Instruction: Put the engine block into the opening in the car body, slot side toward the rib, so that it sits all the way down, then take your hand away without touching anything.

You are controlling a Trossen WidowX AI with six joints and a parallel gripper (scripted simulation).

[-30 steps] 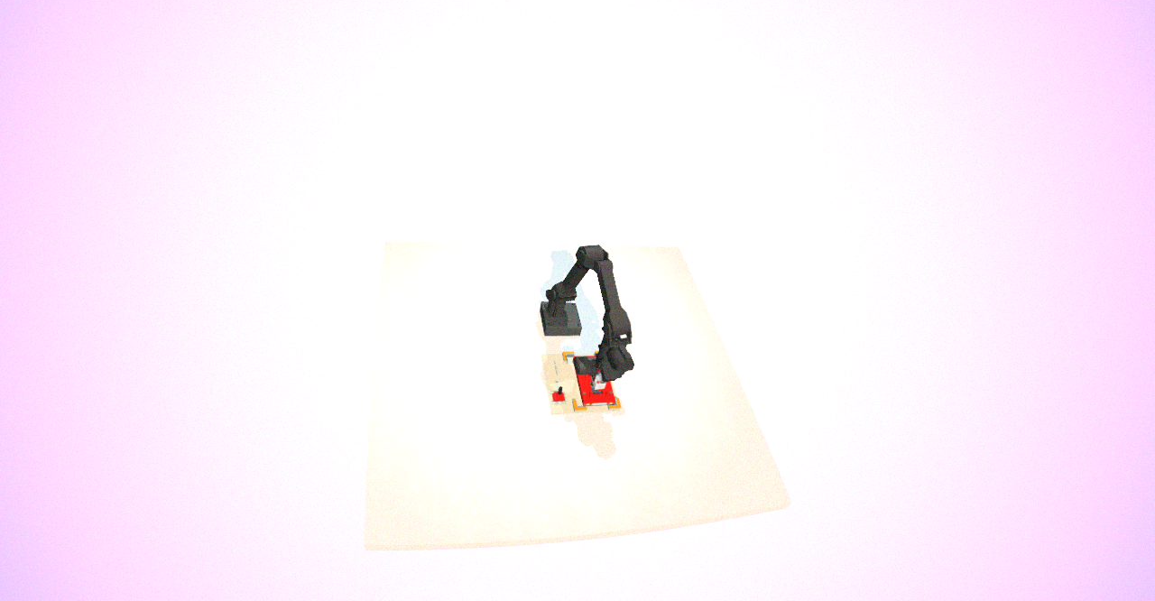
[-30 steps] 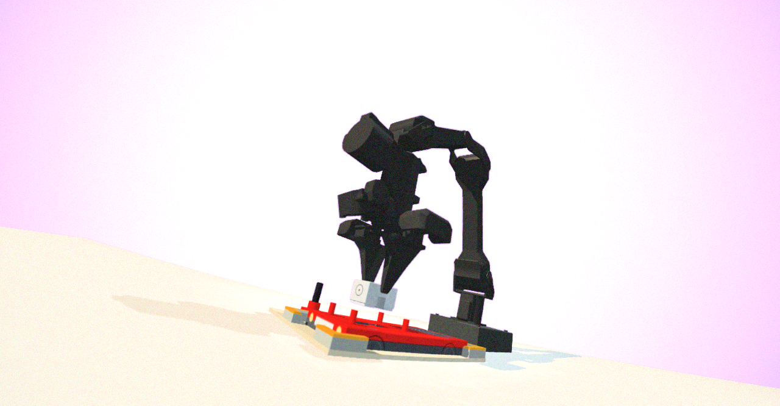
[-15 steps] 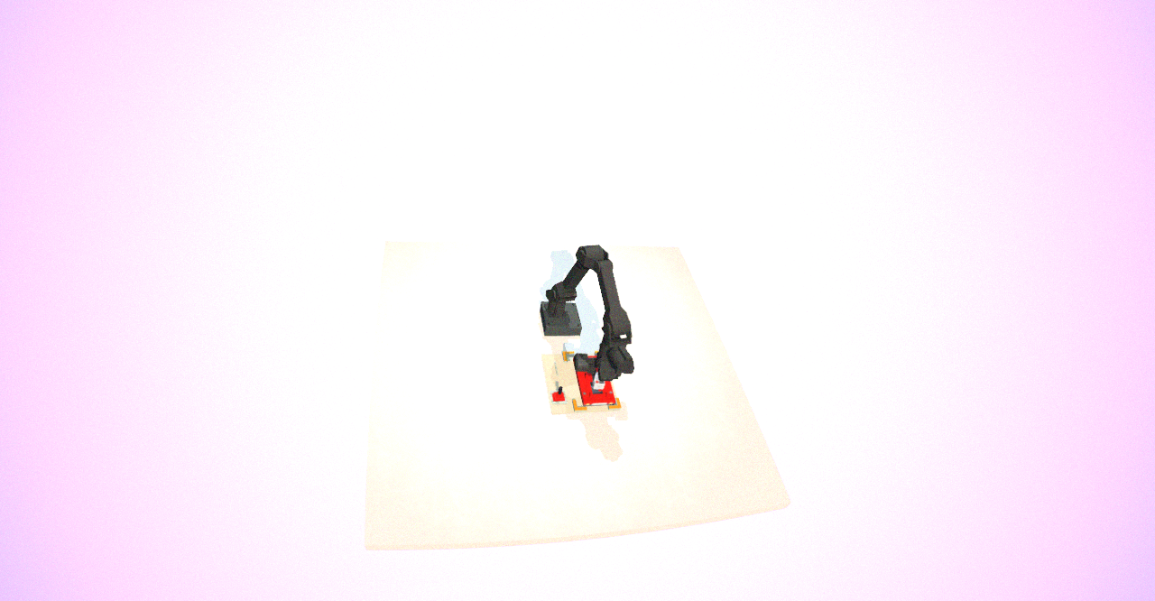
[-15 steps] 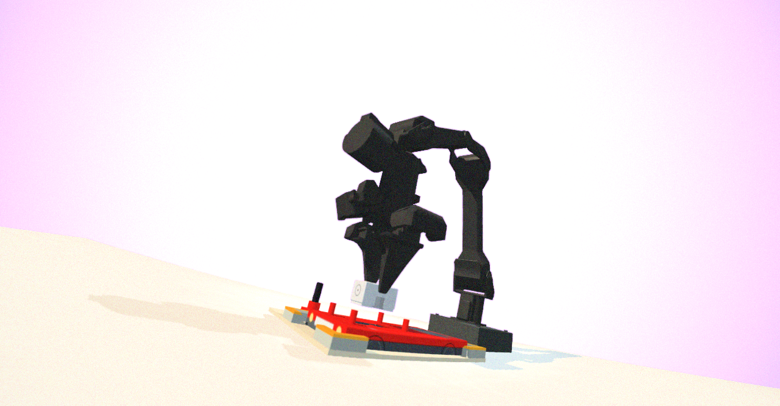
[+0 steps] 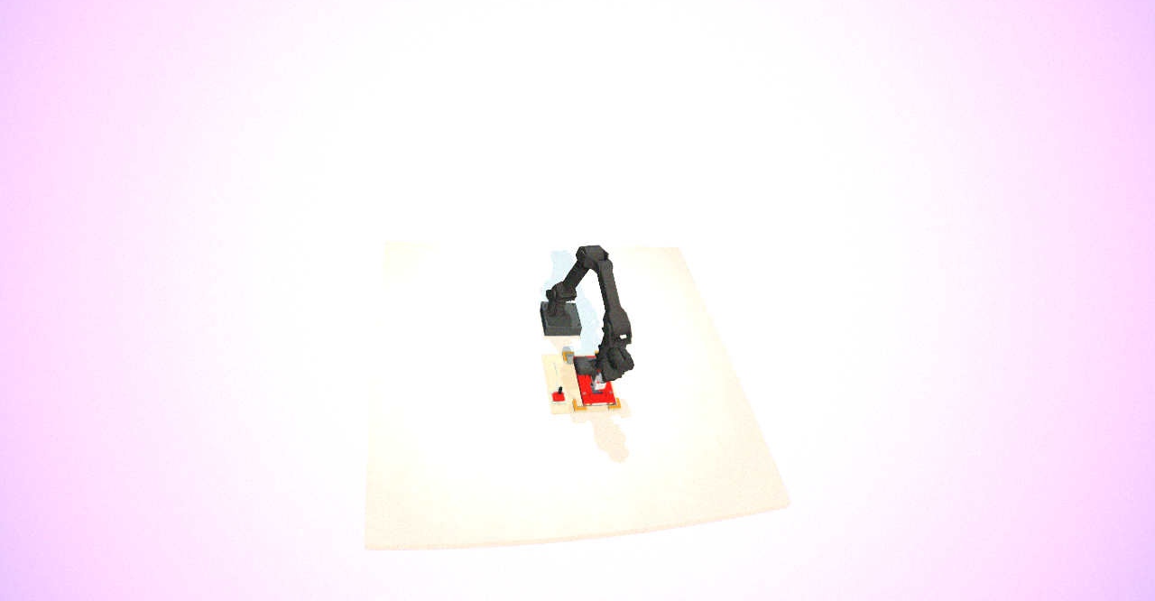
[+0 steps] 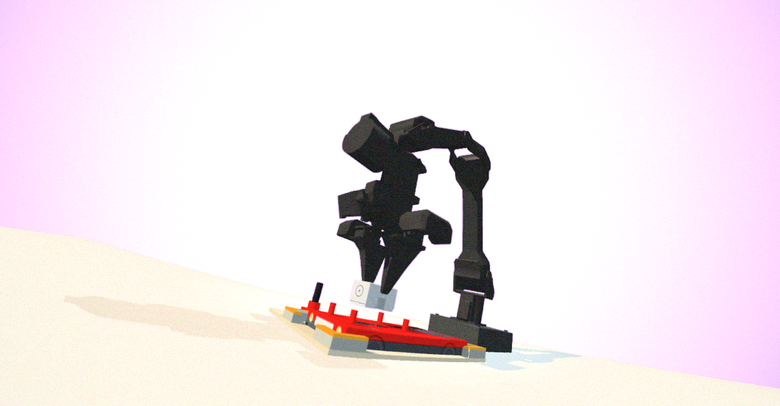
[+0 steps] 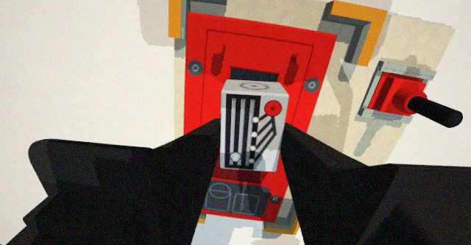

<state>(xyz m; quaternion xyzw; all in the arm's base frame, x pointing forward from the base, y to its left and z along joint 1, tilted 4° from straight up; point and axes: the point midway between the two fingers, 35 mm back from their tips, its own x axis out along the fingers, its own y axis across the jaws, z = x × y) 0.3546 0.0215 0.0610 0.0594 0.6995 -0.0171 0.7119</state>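
From my station I count one black arm (image 5: 609, 291) (image 6: 472, 217), standing on one dark base (image 5: 572, 328) (image 6: 497, 341); its one gripper (image 5: 598, 379) (image 6: 376, 286) (image 7: 250, 127) points downward, its two fingers clamped on the sides of the one engine block (image 5: 599, 384) (image 6: 363, 293) (image 7: 243, 90); I have that block hanging above the one red car body (image 5: 593, 398) (image 6: 425, 336) (image 7: 196, 101), apart from it and not seated.

In the wrist view I read one red disc, four round dots in a row and one larger pale round spot on the block's top; one ringed circle marks its end face; beyond that end I see part of one dark rectangular opening (image 7: 254, 74) in the body, the block covering my sight of the rest; I cannot tell which way the slot side faces.

I count four red pegs (image 6: 379, 319) standing up from the body in the exterior view; around its corners in the wrist view I find four orange-topped corner brackets (image 7: 175, 13); off to one side, on the same pale board (image 7: 423, 32), sits one red block with a black handle (image 5: 559, 395) (image 6: 317, 292) (image 7: 436, 112), well apart from the fingers.
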